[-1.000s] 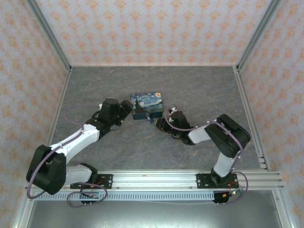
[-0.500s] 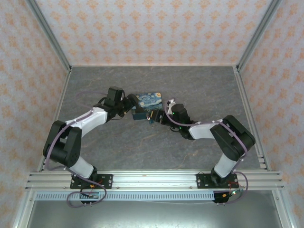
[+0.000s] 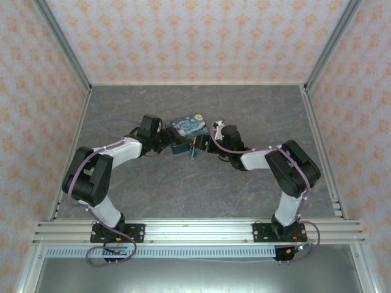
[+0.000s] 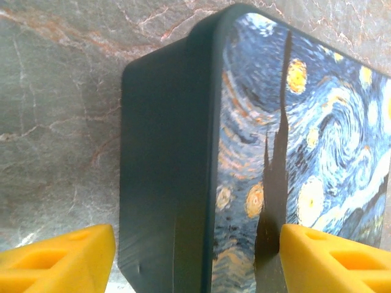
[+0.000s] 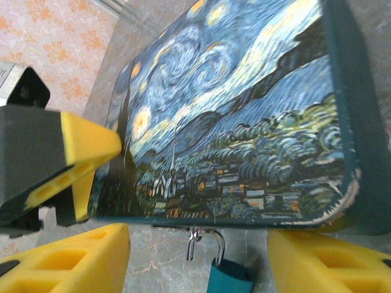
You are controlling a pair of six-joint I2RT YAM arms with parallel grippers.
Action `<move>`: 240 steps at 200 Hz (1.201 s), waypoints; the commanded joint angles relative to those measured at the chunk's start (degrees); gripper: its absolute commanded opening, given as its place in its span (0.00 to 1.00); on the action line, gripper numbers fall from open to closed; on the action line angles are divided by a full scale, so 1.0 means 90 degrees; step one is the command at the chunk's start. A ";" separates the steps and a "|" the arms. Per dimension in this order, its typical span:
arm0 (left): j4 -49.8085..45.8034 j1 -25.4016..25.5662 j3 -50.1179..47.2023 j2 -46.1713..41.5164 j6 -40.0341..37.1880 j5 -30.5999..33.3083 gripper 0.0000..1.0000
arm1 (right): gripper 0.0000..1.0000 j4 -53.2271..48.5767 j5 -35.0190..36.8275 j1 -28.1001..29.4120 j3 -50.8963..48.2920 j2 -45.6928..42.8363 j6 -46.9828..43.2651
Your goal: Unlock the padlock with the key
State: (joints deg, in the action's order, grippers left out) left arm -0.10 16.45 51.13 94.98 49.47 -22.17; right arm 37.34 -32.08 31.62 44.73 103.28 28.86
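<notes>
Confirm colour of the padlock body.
The padlock has a teal body with a silvery shackle, clearest in the right wrist view.

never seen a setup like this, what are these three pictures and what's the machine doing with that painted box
Two robot arms are bolted side by side at the near edge, each ending in a two-finger gripper with yellow fingers. The wide picture looks down from above; the two close-ups come from cameras on the wrists. On the grey table is a painted box, with a small teal padlock hanging from its front clasp. The left gripper straddles one end of the box; the right gripper is open around the padlock. Only the left one holds anything.
</notes>
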 commanded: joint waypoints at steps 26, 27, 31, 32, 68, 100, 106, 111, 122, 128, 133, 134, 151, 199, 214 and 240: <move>-0.0542 0.0182 -0.0617 -0.0233 0.0012 0.0151 0.70 | 0.62 0.0470 -0.0417 -0.0122 0.0369 0.0324 -0.0447; -0.0539 0.0193 -0.0625 -0.0242 0.0011 0.0155 0.70 | 0.62 0.0470 -0.0419 -0.0123 0.0375 0.0332 -0.0450; -0.0529 0.0217 -0.0659 -0.0257 0.0040 0.0173 0.70 | 0.62 0.0474 -0.0424 -0.0124 0.0392 0.0345 -0.0474; -0.0532 0.0215 -0.0665 -0.0263 0.0040 0.0176 0.70 | 0.62 0.0472 -0.0422 -0.0124 0.0391 0.0348 -0.0478; -0.0512 0.0309 -0.0816 -0.0437 0.0204 0.0334 0.70 | 0.63 0.0516 -0.0356 -0.0136 0.0164 0.0150 -0.0645; -0.0602 0.0309 -0.0764 -0.0522 0.0228 0.0403 0.70 | 0.63 0.0603 -0.0501 -0.0287 -0.0337 -0.0214 -0.0535; -0.0604 0.0310 -0.0751 -0.0536 0.0226 0.0430 0.70 | 0.63 0.0649 -0.0540 -0.0289 -0.0426 -0.0258 -0.0534; -0.0615 0.0306 -0.0754 -0.0543 0.0227 0.0445 0.70 | 0.63 0.0670 -0.0579 -0.0299 -0.0481 -0.0271 -0.0541; -0.0632 0.0311 -0.0751 -0.0549 0.0228 0.0466 0.70 | 0.63 0.0770 -0.0723 -0.0300 -0.0589 -0.0233 -0.0534; -0.0642 0.0312 -0.0755 -0.0544 0.0226 0.0464 0.70 | 0.63 0.0876 -0.0821 -0.0294 -0.0622 -0.0180 -0.0497; -0.0648 0.0311 -0.0746 -0.0543 0.0226 0.0477 0.71 | 0.63 0.1008 -0.0901 -0.0300 -0.0658 -0.0124 -0.0453; -0.0646 0.0311 -0.0748 -0.0543 0.0226 0.0470 0.71 | 0.63 0.1041 -0.0920 -0.0300 -0.0666 -0.0111 -0.0443; -0.0643 0.0310 -0.0753 -0.0534 0.0238 0.0480 0.71 | 0.63 0.1595 -0.1098 -0.0295 -0.0719 0.0130 -0.0207; -0.0647 0.0306 -0.0760 -0.0561 0.0260 0.0468 0.71 | 0.62 0.2046 -0.1421 -0.0295 -0.0358 0.0814 0.0061; -0.0645 0.0313 -0.0758 -0.0559 0.0257 0.0477 0.71 | 0.62 0.2102 -0.1482 -0.0300 -0.0285 0.0948 0.0105; -0.0625 0.0310 -0.0752 -0.0529 0.0275 0.0460 0.71 | 0.60 0.2467 -0.1725 -0.0281 -0.0187 0.1228 0.0338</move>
State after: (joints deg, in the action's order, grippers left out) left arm 0.62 18.76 45.87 90.00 51.55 -20.56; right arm 52.82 -44.16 28.93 41.08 112.16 29.63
